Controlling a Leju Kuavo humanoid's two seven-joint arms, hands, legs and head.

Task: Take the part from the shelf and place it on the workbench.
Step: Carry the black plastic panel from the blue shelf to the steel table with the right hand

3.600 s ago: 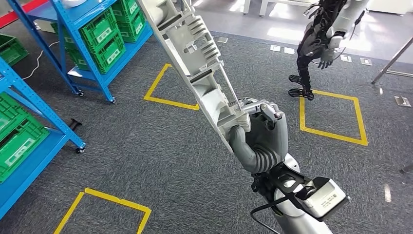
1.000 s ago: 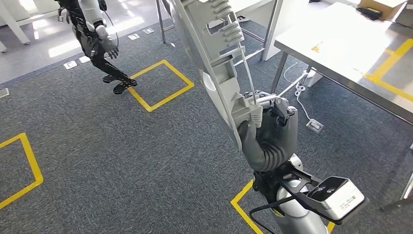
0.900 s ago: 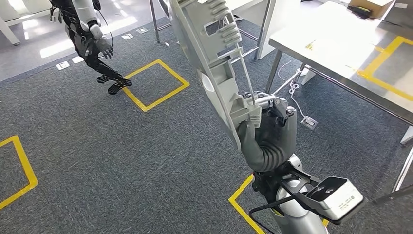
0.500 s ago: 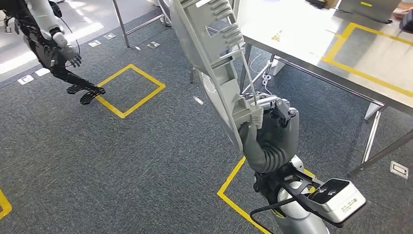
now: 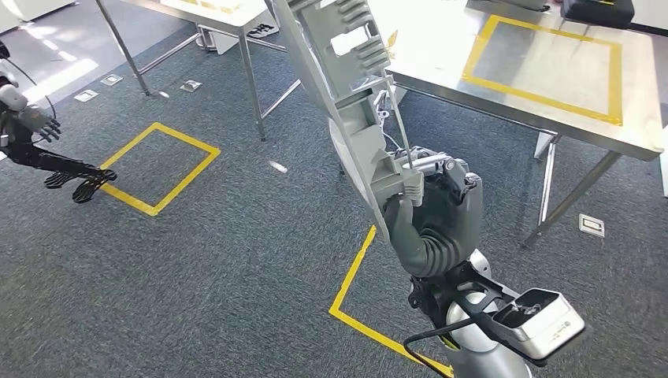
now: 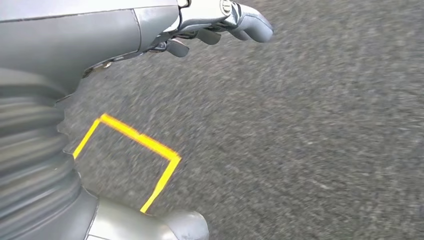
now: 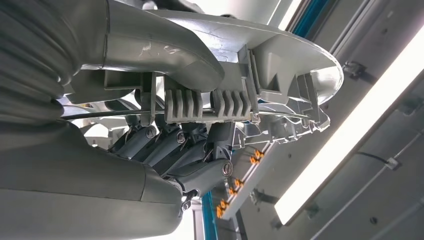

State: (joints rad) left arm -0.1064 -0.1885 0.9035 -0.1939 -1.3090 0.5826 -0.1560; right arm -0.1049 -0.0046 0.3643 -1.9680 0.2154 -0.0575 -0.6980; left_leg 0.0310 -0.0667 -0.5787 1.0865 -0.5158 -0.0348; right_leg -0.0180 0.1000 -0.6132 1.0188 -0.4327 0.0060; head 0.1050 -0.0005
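1. Part [image 5: 346, 102]: long grey plastic moulding, tilted, held up over the carpet [image 5: 220, 260] by its lower end, top leaning toward the workbench [image 5: 543, 118].
2. Far left: another robot [image 5: 31, 142] by a yellow floor square [image 5: 157, 167].
3. Left hand [image 6: 215, 20]: hangs over carpet, holds nothing, fingers loosely apart.
4. Right hand [image 5: 433, 216]: clamped around the part's lower end, thumb and fingers wrapped on it.
5. Workbench: steel top with yellow tape rectangle [image 5: 543, 67], behind and right of the part.

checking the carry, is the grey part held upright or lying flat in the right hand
Upright, tilted a little: the grey part rises from the right hand, whose fingers wrap its lower end, above the carpet.
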